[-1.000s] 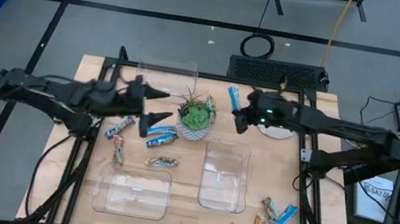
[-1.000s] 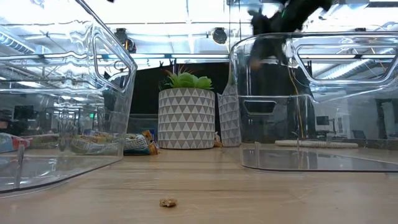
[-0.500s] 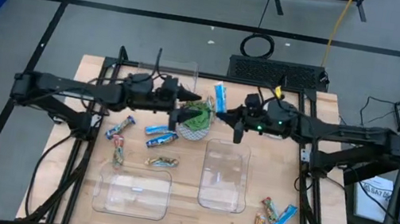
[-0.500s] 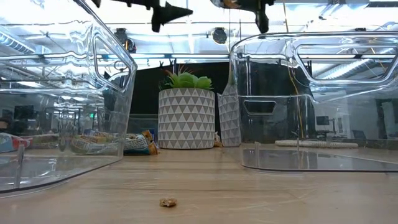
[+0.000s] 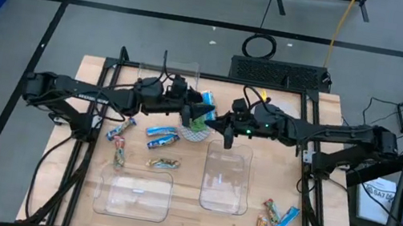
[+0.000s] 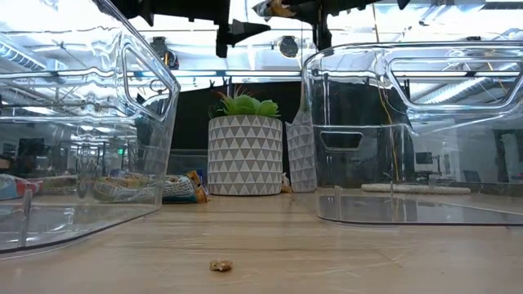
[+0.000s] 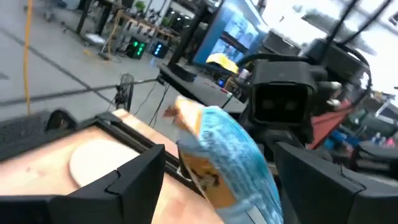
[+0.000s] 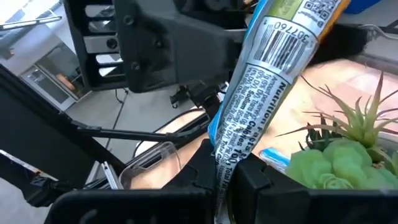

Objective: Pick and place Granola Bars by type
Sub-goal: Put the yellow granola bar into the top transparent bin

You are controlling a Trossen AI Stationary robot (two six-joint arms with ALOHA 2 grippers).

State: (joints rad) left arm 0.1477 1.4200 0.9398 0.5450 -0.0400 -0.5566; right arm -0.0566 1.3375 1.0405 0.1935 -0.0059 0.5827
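Here both arms meet above the plant point(image 5: 197, 120) at the centre of the high view. The right gripper point(image 5: 220, 124) is clamped on one end of a blue bar point(image 5: 207, 100), which the right wrist view shows pinched between its two fingers point(image 8: 261, 180), barcode side to the camera. The left gripper point(image 5: 192, 111) stands with its fingers spread, one on either side of the same bar point(image 7: 224, 162), not yet pressing it; the right arm's camera housing faces it just beyond.

On the table point(image 5: 305, 178), left of centre, two more blue bars point(image 5: 161, 133) lie beside the plant, with multicoloured bars point(image 5: 121, 129) further left and one point(image 5: 163, 163) just above the lower-left bin point(image 5: 133, 194). Another bin point(image 5: 225, 178) sits right of centre, and a third point(image 5: 168, 75) is at the upper edge. At lower right three bars point(image 5: 275, 220) lie together, one blue.
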